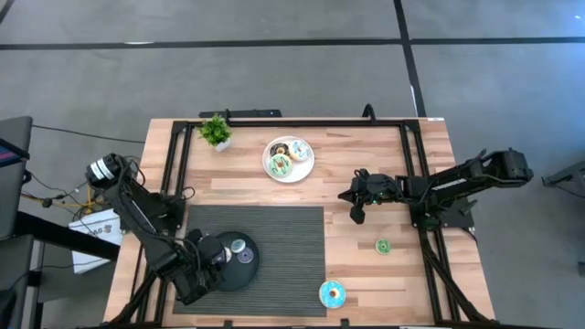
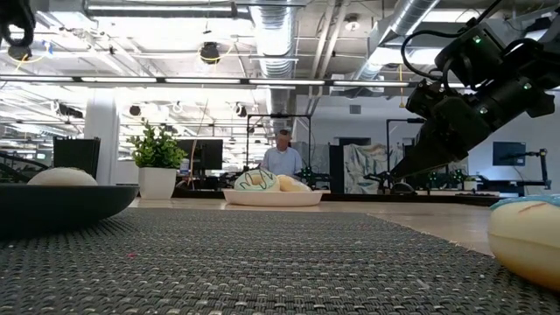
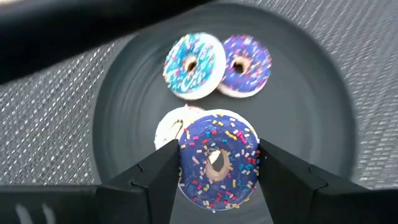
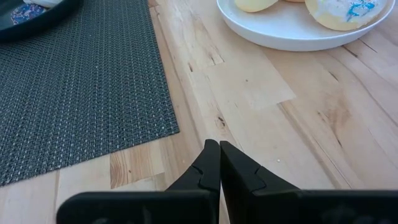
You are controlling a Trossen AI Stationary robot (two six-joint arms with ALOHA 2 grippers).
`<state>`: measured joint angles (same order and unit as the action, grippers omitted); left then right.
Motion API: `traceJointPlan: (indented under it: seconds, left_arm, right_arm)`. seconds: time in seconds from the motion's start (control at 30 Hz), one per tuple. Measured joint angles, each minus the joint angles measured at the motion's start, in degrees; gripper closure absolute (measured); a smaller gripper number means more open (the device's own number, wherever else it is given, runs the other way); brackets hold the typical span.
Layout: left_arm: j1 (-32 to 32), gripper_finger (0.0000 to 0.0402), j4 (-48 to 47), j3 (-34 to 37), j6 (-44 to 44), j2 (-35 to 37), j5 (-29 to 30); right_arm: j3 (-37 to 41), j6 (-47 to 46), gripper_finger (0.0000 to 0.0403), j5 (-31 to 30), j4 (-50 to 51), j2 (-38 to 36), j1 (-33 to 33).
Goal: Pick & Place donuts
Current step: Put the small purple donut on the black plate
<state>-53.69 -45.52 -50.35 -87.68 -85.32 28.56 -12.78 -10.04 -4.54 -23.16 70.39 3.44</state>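
My left gripper (image 3: pixel 217 158) hangs over the black round dish (image 3: pixel 311 106) on the grey mat (image 1: pixel 283 247) and is shut on a dark-blue sprinkled donut (image 3: pixel 217 186). In the dish lie a blue-and-white donut (image 3: pixel 194 65), a purple one (image 3: pixel 247 65) and a white one (image 3: pixel 171 124), partly hidden behind the held donut. The white plate (image 1: pixel 289 174) at the back holds more donuts. A small green donut (image 1: pixel 382 246) and a blue donut (image 1: pixel 332 293) lie flat on the table at the near right. My right gripper (image 4: pixel 219 149) is shut and empty above the bare wood. My left gripper pinches the dark-blue donut between its two fingers (image 3: pixel 158 171), one on each opposite side of the rim (image 3: pixel 185 163). The fingers slant down from above over the dish. The donut's iced face is turned toward the wrist camera, above the white donut.
A small potted plant (image 1: pixel 217 132) stands at the far left of the table. A black frame (image 1: pixel 411 137) runs along the table's edges. Bare wood lies between the mat and my right gripper (image 1: pixel 356 208). A person (image 2: pixel 282 157) stands in the room behind.
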Motion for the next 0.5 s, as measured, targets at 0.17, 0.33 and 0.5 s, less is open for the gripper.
traceJointPlan:
  seconds: [0.17, 0.33, 0.5]
  left_arm:
    - [0.0, 0.0209, 0.8, 0.0, -0.8, -5.5, -3.8]
    - [0.0, 0.0209, 2.5, 0.0, -1.8, -7.7, -4.9]
    - [-0.2, 0.0209, 2.6, 0.0, -3.5, -7.6, -5.2]
  right_arm:
    - [0.0, 0.0, 0.0402, 0.0, 0.0, 0.0, 0.0]
    - [0.0, 0.0, 0.0402, 0.0, 0.0, 0.0, 0.0]
    - [0.0, 0.0, 0.0402, 0.0, 0.0, 0.0, 0.0]
